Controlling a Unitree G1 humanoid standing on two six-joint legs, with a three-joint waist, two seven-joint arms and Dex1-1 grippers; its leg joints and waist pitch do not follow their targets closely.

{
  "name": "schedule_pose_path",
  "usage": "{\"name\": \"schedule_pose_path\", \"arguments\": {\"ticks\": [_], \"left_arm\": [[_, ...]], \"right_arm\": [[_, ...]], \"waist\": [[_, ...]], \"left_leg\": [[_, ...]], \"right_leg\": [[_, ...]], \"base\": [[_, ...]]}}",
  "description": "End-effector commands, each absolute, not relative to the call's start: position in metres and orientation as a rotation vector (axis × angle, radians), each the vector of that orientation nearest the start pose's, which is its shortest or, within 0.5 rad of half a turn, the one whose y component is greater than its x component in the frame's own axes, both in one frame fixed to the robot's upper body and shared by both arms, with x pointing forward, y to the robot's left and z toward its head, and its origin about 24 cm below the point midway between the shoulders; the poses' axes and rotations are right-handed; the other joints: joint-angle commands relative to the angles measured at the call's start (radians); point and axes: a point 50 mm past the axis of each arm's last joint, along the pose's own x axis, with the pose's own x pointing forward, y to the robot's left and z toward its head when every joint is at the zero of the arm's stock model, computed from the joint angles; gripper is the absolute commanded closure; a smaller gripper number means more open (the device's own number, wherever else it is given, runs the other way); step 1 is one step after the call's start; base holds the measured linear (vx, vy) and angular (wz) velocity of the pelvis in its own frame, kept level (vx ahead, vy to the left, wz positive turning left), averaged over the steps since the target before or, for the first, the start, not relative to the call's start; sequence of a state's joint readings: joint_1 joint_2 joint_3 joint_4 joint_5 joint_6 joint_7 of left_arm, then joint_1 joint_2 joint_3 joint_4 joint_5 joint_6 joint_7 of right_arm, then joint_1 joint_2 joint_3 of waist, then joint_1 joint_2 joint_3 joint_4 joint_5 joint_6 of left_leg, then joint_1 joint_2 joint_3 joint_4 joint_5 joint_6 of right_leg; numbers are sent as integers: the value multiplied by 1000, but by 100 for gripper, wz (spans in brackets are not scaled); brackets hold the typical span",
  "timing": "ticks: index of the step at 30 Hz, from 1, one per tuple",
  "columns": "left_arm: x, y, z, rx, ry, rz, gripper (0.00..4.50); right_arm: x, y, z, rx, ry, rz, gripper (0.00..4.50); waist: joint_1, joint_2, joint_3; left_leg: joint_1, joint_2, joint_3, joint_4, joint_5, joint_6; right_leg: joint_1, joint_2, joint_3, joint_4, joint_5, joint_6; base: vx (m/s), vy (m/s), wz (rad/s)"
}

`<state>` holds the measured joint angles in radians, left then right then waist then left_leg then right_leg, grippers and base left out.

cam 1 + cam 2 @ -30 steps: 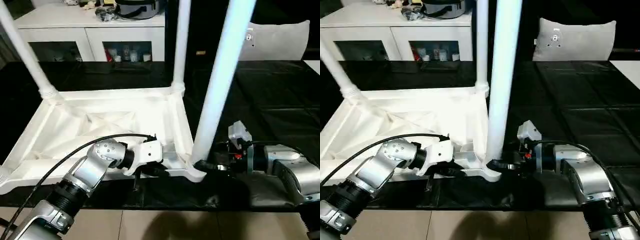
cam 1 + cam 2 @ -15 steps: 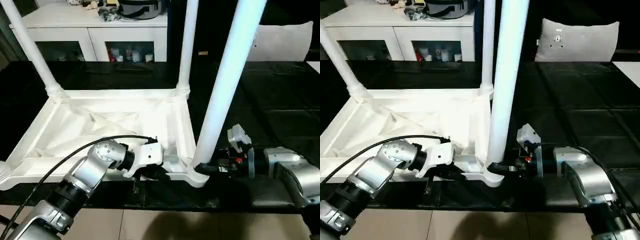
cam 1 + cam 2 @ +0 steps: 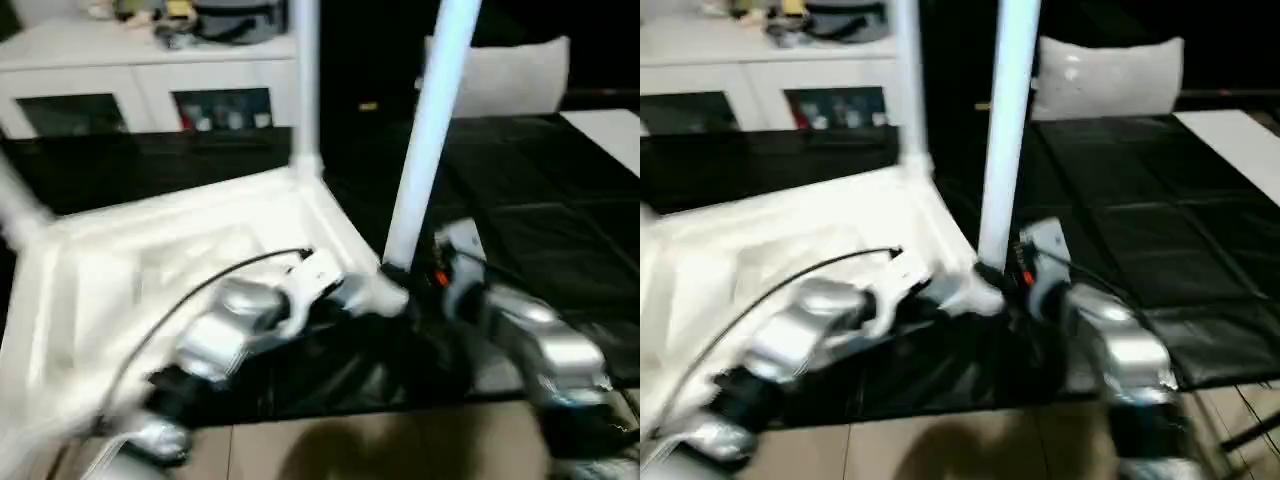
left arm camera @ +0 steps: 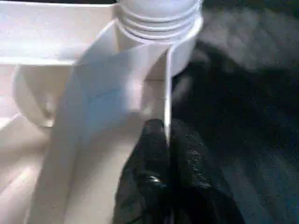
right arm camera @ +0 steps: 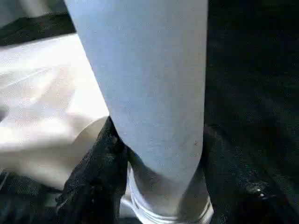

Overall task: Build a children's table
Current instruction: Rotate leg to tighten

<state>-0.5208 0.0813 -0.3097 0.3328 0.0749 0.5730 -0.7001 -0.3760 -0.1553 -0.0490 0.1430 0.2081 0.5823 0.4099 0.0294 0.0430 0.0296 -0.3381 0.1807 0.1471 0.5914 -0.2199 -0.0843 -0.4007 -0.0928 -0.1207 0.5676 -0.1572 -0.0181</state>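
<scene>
The white tabletop (image 3: 150,260) lies upside down on a black mat, ribbed underside up. Three white legs stand in its corner sockets: the near right leg (image 3: 425,140), the far right leg (image 3: 305,80) and a left leg (image 3: 15,205). My left gripper (image 4: 168,154) is shut on the thin rim wall of the tabletop beside the near right corner socket (image 4: 159,18). My right gripper (image 5: 161,186) is shut on the base of the near right leg (image 5: 149,93), one black finger (image 5: 96,175) on each side. From the head, both grippers meet at that corner (image 3: 385,290).
A white cabinet with glass doors (image 3: 150,90) stands behind the mat, with clutter on top. A grey pillow (image 3: 500,75) lies at the back right. The black mat (image 3: 540,200) extends to the right, and tan floor tiles (image 3: 350,450) run along its near edge.
The whole view has swung and blurred, so the camera moved. Both grippers keep their holds. The tabletop looks turned against the mat, its near right corner farther from me.
</scene>
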Motion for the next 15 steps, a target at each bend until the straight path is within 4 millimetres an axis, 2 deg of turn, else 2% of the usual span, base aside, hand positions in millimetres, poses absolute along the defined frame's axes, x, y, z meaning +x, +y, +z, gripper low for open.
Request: {"name": "schedule_pose_path", "arguments": {"ticks": [1,3,4,7,9,11,13,15], "left_arm": [[311,39,57,217,457,-936,450],[310,36,58,216,451,-943,450],[310,36,58,216,451,-943,450],[304,35,58,263,435,-1000,450],[303,37,58,275,429,-1013,450],[303,38,57,281,429,-1019,450],[301,44,53,308,444,-1044,450],[300,49,51,342,443,-1072,450]], "right_arm": [[312,-131,49,165,391,454,215],[313,-129,50,189,368,445,215],[313,-129,50,189,368,445,179],[311,-130,61,187,288,499,170],[309,-133,63,183,281,512,136],[309,-134,63,181,279,517,131],[306,-146,64,152,276,556,113],[303,-154,66,119,271,595,88]], "waist": [[10,-9,-50],[16,-9,-53],[17,-9,-54],[25,-6,-60],[28,-5,-62],[29,-4,-58],[36,-6,-54],[39,-3,-51]], "left_leg": [[-19,23,-4,-71,-180,54],[-25,26,-4,-71,-126,73],[-25,28,-3,-70,-111,80],[-27,33,-4,-64,-37,110],[-29,34,-5,-61,-5,126],[-29,35,-3,-61,-12,137],[-25,35,0,-64,-61,126],[-24,36,0,-67,-94,110]], "right_leg": [[52,-56,40,-95,-447,-74],[59,-55,44,-81,-357,-104],[59,-56,46,-77,-327,-114],[66,-57,50,-54,-171,-171],[67,-58,51,-47,-123,-191],[65,-57,50,-48,-127,-201],[65,-59,51,-57,-203,-187],[63,-59,51,-62,-259,-170]], "base": [[0,0,0],[0,0,0],[0,0,0],[0,0,0],[0,0,0],[0,0,0],[0,0,0],[0,0,0]]}}
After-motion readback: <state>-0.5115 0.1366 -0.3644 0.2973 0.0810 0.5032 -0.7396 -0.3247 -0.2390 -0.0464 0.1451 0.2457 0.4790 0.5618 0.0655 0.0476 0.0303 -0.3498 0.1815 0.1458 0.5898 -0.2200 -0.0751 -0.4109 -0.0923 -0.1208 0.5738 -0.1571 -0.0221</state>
